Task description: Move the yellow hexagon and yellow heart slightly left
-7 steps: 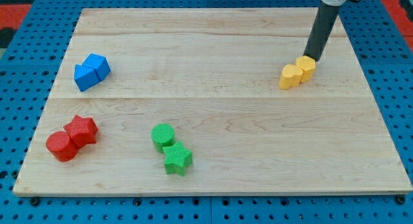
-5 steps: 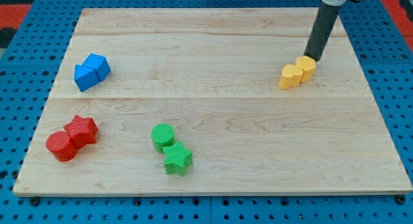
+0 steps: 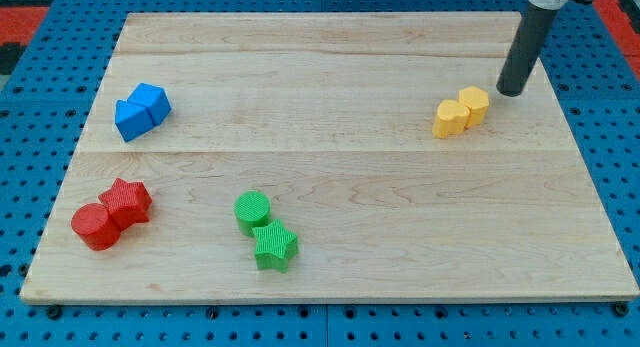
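Note:
The yellow hexagon [image 3: 474, 104] and the yellow heart [image 3: 450, 118] sit touching each other near the board's right side, the hexagon up and to the right of the heart. My tip [image 3: 510, 91] rests on the board just to the right of the hexagon and slightly above it, with a small gap between them. The dark rod rises from there to the view's top right.
Two blue blocks [image 3: 141, 111] lie together at the upper left. A red cylinder [image 3: 95, 226] and red star [image 3: 127, 200] sit at the lower left. A green cylinder [image 3: 252, 211] and green star [image 3: 274, 246] sit at the bottom centre. The wooden board [image 3: 330, 157] lies on a blue pegboard.
My tip has moved to the right, away from the top of the yellow hexagon. The blocks have not moved.

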Robot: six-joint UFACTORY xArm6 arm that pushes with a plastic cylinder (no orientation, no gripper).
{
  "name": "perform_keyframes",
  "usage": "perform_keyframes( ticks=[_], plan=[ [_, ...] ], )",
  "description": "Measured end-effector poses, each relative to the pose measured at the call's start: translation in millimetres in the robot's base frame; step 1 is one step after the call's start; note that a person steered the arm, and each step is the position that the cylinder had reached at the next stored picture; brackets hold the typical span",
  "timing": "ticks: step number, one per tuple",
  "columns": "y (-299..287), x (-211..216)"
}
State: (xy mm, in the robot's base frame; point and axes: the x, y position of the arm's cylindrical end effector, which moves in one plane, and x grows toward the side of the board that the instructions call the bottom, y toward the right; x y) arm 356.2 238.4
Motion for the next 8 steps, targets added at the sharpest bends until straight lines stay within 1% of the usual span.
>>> perform_keyframes(
  ticks=[1,3,8],
  plan=[
    [0,29],
    [-36,14],
    [-40,13]
  ],
)
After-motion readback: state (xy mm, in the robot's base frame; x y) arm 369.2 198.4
